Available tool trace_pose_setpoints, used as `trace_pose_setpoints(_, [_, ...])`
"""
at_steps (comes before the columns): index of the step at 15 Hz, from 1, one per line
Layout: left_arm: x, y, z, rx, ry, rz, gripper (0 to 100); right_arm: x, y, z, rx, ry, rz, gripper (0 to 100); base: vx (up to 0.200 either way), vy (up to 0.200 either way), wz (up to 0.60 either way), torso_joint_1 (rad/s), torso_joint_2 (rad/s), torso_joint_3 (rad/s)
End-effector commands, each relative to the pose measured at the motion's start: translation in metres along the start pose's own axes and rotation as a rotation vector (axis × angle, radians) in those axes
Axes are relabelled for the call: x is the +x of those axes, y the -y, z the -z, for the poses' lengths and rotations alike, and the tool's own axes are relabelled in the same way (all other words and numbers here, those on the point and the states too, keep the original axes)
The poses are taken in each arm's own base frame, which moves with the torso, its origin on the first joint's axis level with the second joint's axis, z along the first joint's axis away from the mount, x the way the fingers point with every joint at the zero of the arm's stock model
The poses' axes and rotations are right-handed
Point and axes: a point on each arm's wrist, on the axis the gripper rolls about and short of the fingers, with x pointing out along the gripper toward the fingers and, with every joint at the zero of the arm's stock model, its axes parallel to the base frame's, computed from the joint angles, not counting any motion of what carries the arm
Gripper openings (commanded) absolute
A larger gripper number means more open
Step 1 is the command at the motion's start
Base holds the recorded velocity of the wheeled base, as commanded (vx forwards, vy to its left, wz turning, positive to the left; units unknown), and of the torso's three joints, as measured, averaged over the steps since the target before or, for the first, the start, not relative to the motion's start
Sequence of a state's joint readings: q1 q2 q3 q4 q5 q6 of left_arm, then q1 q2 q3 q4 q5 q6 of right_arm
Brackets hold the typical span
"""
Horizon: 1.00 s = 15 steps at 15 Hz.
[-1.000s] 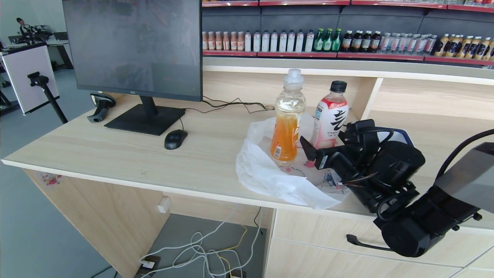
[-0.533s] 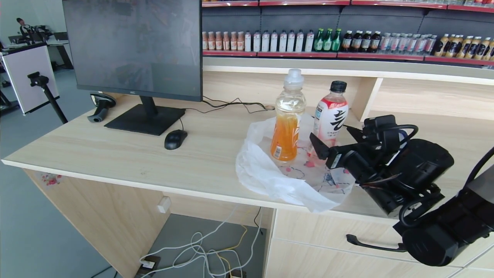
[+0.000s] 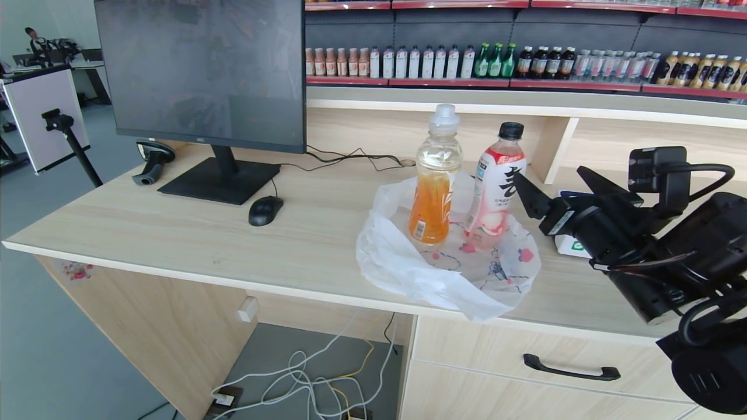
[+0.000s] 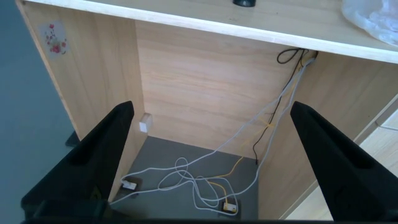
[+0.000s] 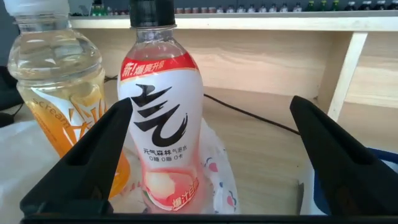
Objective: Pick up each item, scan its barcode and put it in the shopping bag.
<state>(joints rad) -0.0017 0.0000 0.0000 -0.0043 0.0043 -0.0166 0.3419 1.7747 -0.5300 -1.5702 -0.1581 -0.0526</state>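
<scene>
A crumpled white shopping bag (image 3: 408,265) lies flat on a wooden counter (image 3: 233,233). On the bag stand two upright bottles, an orange one (image 3: 433,175) and a white-and-pink one (image 3: 496,181). The right claw (image 3: 548,173), spread wide and holding nothing, hangs just right of the bag. The left claw (image 4: 211,106), also wide and holding nothing, sits below the bag's level.

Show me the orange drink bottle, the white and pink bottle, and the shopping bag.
orange drink bottle (image 3: 430,204), head view, on its orange lower body.
white and pink bottle (image 3: 495,192), head view, mid-body label.
shopping bag (image 3: 402,265), head view, crumpled white front part.
</scene>
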Motion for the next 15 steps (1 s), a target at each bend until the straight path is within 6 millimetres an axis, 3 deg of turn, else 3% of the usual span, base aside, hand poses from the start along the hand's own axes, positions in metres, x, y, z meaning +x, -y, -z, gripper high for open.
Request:
trace_pose_setpoints(1, [0.0000, 0.0000, 0.0000, 0.000, 0.000, -0.001, 100, -0.0063, 0.0062, -0.0098, -0.005, 0.022, 0.017, 100, 0.000, 0.000, 0.00, 0.000, 0.00, 0.000])
trace_pose_setpoints(15, [0.0000, 0.0000, 0.0001, 0.000, -0.001, -0.001, 100, -0.0148, 0.0133, -0.0138, -0.010, 0.021, 0.037, 100, 0.000, 0.000, -0.51, 0.002, 0.00, 0.002])
